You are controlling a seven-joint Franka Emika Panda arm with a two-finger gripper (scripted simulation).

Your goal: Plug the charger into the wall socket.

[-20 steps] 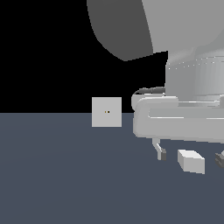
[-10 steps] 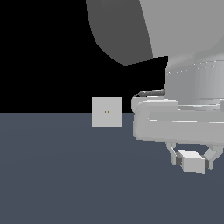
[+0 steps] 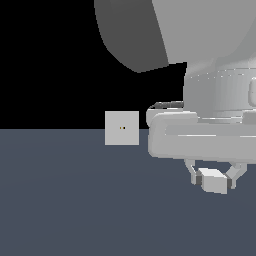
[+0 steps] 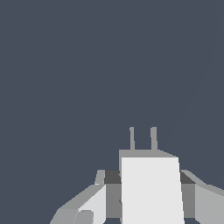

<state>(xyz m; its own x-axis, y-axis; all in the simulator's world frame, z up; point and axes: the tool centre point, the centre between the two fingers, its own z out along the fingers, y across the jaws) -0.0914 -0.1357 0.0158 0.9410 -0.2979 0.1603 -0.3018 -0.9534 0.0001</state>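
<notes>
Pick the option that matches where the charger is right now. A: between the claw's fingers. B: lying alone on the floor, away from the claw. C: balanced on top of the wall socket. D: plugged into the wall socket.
A: in the exterior view the charger sits between the fingers of the claw, well to the exterior view's right of the wall socket; the wrist view shows its two prongs bare.

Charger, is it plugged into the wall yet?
Not yet. Done: the end effector has closed around the charger. In hand: it holds the block between its fingers, prongs showing in the wrist view. Left: carry it across to the wall socket, standing apart on the exterior view's left, and push the prongs in.
</notes>
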